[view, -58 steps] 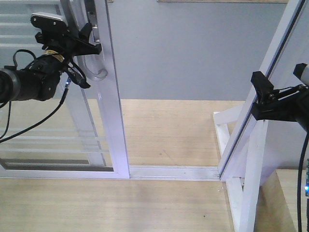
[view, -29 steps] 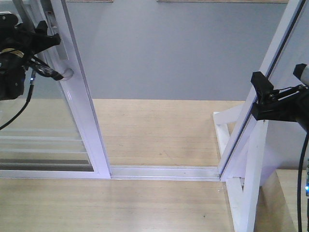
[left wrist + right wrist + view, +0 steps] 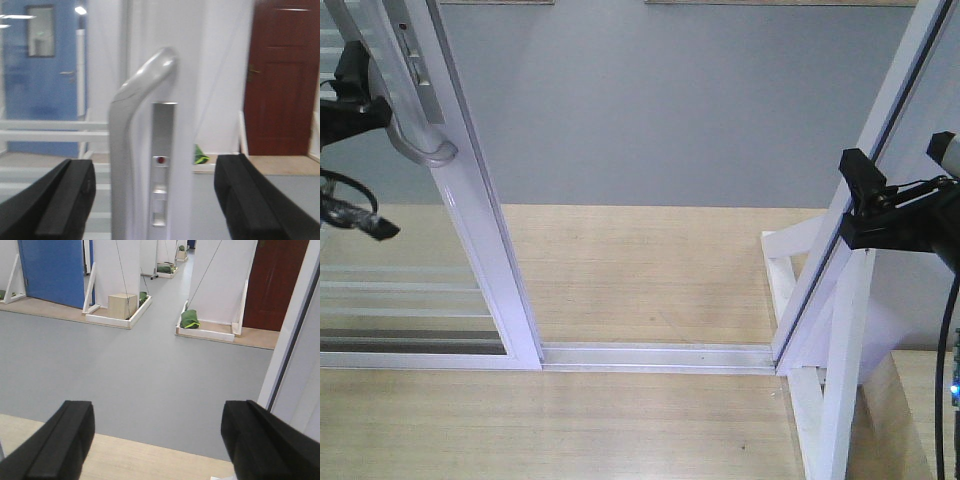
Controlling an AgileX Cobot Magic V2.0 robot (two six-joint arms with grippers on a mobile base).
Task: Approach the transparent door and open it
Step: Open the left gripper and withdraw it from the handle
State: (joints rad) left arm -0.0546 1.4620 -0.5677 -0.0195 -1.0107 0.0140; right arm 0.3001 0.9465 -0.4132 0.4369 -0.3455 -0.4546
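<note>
In the front-facing view, the transparent door (image 3: pixel 440 200) stands at the left, its white stile slanting down to the floor track (image 3: pixel 660 356), with thin white bars crossing the glass low down. The curved silver-grey handle (image 3: pixel 420 140) sits on the stile near the top. The left tool (image 3: pixel 350 100) is at the far left edge, just beside the handle; this view does not show how its fingers stand. The right tool (image 3: pixel 890 205) hangs at the right, beside the slanted white frame (image 3: pixel 880 170).

In the left wrist view, the handle (image 3: pixel 132 125) rises between the two black fingers (image 3: pixel 60 200), which stand wide apart and touch nothing.

In the right wrist view, the right tool's fingers (image 3: pixel 65 435) are spread wide over grey floor (image 3: pixel 140 375), holding nothing.
</note>
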